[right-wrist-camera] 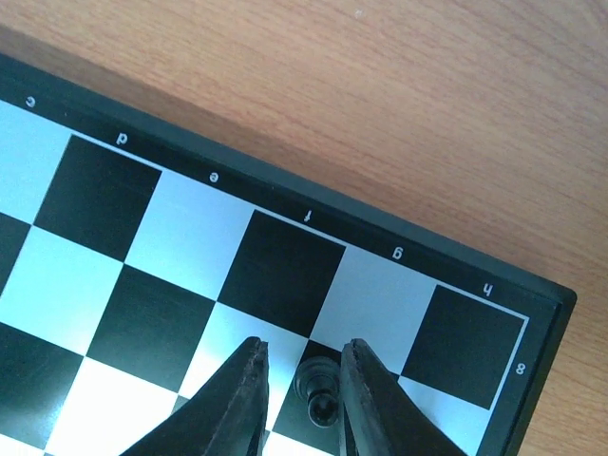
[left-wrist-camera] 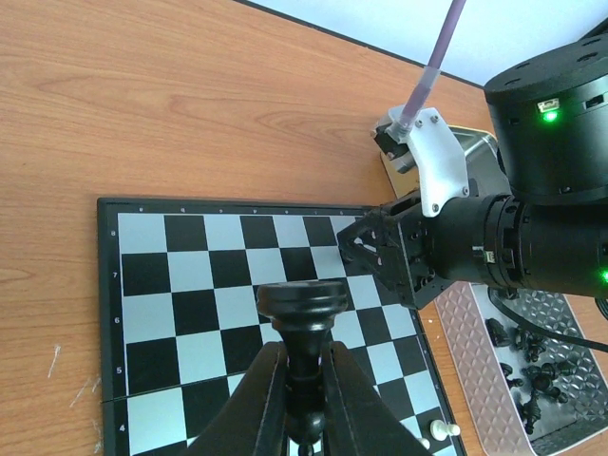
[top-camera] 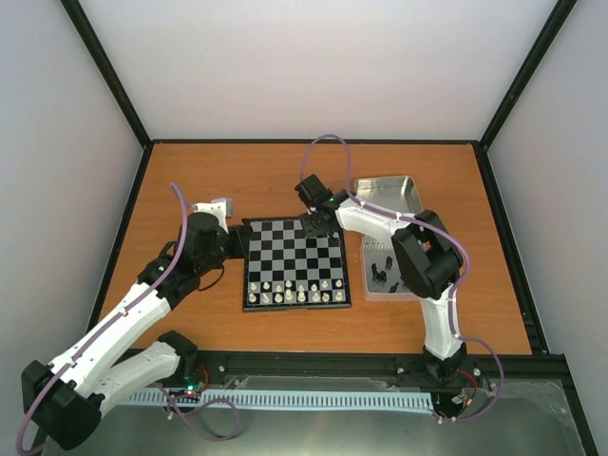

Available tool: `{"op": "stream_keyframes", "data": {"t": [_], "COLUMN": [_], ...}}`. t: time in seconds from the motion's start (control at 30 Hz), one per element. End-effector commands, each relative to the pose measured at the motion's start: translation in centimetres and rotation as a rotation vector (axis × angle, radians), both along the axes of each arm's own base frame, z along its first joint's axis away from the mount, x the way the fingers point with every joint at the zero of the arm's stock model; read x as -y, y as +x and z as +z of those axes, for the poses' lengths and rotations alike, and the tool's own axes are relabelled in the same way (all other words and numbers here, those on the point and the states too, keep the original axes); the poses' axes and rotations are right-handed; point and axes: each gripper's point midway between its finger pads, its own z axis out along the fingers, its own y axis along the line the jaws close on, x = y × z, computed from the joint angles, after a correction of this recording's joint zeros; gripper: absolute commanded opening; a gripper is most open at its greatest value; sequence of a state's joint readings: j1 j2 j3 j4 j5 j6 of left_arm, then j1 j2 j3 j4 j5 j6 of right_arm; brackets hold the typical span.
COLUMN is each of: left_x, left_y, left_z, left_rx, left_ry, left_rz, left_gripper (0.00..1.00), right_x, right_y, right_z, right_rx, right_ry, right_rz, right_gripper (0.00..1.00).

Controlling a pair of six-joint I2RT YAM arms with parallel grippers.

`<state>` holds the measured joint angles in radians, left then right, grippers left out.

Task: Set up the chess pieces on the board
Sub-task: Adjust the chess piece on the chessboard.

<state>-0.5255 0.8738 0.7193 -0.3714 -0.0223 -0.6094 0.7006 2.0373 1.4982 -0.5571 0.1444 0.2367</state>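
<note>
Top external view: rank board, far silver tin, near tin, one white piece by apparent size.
1. board
2-3. far silver tin and near tin: look similar, and the right arm hides part of each, so not ranked
4. white piece

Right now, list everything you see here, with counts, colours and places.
board: one, black and silvery-white, table centre
white pieces: two rows, too small to count, board's near edge
black pieces: several, in the near tin
near tin: one, silver, right of the board
far tin: one, silver, behind the near tin
table: one, orange-brown wood
left gripper: black, shut on one black piece, by the board's left side
right gripper: black, astride another black piece near the board's far right corner, grip unclear
</note>
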Motion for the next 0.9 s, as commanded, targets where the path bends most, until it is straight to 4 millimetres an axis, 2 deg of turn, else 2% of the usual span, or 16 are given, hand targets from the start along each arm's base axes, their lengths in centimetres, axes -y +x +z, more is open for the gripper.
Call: {"op": "stream_keyframes", "data": {"t": [0.0,0.23,0.5,0.7,0.87], "left_x": [-0.2,-0.1,-0.2,-0.2,-0.1], "left_y": [0.4,0.4,0.4,0.4,0.4], "left_z": [0.8,0.6,0.6,0.5,0.5], "left_rx": [0.034,0.028,0.031,0.027,0.027], "left_ry": [-0.01,-0.01,-0.006,-0.008,-0.01], "left_rz": [0.009,0.005,0.006,0.009,0.006], "left_gripper": [0.01,0.02,0.02,0.02,0.02], "right_x": [0.3,0.0,0.8,1.4,1.2], "right_y": [0.0,0.4,0.4,0.3,0.0], "right_z": [-0.6,-1.4,-1.9,-1.8,-1.5], "right_rx": [-0.028,-0.051,-0.053,-0.046,-0.051], "right_ry": [-0.041,-0.068,-0.099,-0.116,-0.096], "right_rz": [0.026,0.041,0.016,-0.004,0.004], "right_gripper": [0.24,0.24,0.23,0.19,0.18]}}
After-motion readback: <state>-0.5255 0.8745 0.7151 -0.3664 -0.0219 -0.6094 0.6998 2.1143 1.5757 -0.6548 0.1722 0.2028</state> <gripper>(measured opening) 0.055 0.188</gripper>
